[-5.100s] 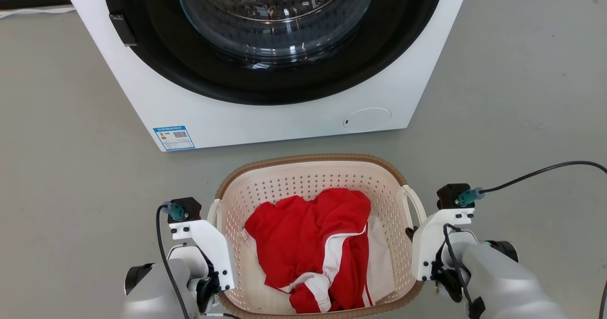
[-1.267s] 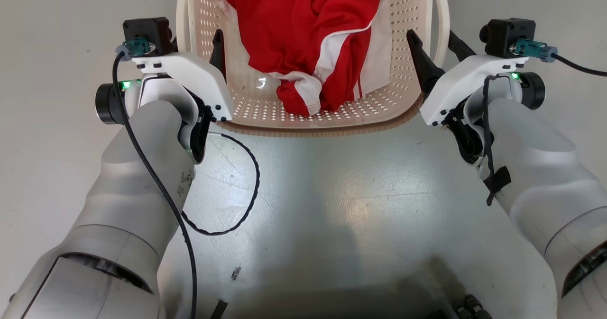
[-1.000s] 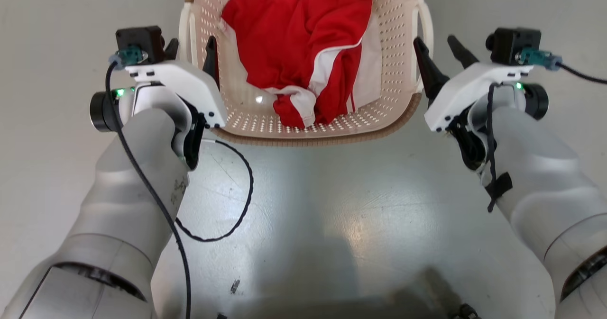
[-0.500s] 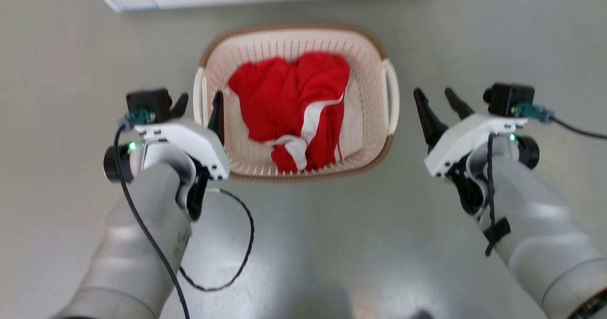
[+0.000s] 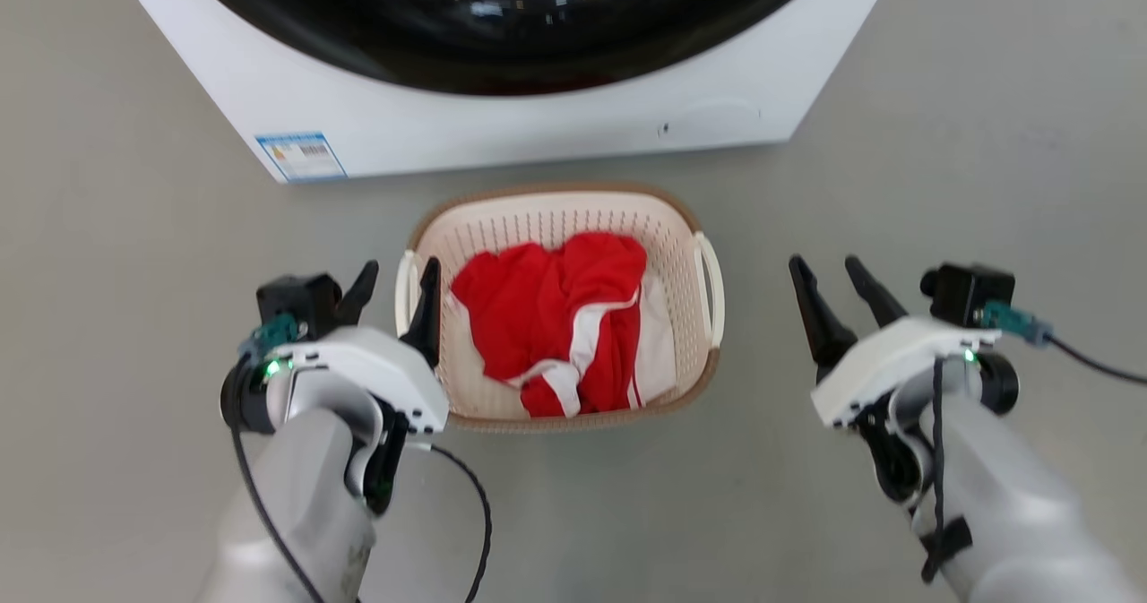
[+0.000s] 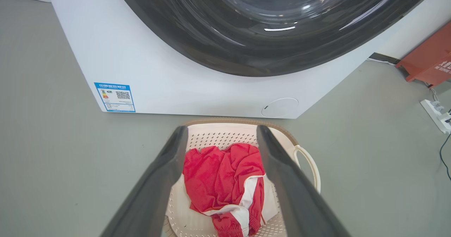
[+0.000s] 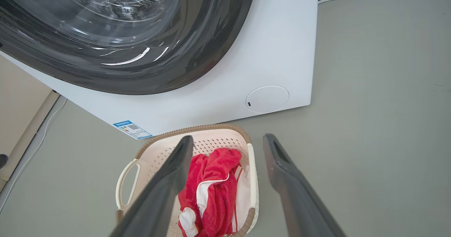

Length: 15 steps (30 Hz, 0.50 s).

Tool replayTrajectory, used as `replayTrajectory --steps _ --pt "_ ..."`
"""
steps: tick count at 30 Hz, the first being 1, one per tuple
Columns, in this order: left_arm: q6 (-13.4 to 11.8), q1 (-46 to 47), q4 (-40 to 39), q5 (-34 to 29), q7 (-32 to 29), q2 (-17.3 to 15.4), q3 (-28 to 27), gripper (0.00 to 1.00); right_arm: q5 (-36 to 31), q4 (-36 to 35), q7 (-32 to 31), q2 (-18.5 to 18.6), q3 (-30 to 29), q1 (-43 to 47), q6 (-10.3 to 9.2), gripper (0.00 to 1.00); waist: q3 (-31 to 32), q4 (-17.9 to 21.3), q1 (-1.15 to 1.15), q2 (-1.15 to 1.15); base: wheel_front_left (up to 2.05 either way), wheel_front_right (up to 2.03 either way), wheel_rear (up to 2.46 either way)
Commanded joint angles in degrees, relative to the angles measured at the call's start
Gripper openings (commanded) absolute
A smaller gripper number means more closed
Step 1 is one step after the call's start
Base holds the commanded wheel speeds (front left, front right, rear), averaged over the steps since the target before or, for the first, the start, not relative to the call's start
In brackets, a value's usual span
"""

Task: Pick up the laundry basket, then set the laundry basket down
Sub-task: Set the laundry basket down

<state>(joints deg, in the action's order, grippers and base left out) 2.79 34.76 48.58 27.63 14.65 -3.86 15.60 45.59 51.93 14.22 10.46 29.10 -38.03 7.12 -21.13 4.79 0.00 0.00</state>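
Cream basket on the floor, both grippers spread and empty.
Head view: the basket point(image 5: 556, 193) stood on the floor point(image 5: 134, 227) just before the washer point(image 5: 538, 133), red cloth point(image 5: 547, 316) inside. The left gripper point(image 5: 402, 267) hung at its left handle, one finger outside and one over the rim, contact unclear. The right gripper point(image 5: 822, 262) stood apart from the right handle. Left wrist view: the spread left gripper point(image 6: 222, 128) framed the basket point(image 6: 312, 159) and its cloth. Right wrist view: the basket point(image 7: 197, 128) lay low and to that view's left of the parted right gripper point(image 7: 228, 137), one finger crossing it and the other over bare floor.
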Motion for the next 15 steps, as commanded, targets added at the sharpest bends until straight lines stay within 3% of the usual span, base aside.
replayTrajectory --steps 1,15 --pt "0.6 -1.33 -1.94 -0.79 0.35 -1.1 -2.03 1.0 -1.18 -1.71 0.78 -0.03 0.02 2.59 0.36 1.0 2.27 -0.39 0.0 0.0 0.0 0.0 0.0" --pt "2.98 -14.43 -15.5 -6.45 0.35 0.4 -8.61 1.0 -8.31 -14.46 0.78 -1.13 -8.41 15.13 0.36 1.0 10.9 -1.66 0.0 0.0 0.0 0.0 0.0"
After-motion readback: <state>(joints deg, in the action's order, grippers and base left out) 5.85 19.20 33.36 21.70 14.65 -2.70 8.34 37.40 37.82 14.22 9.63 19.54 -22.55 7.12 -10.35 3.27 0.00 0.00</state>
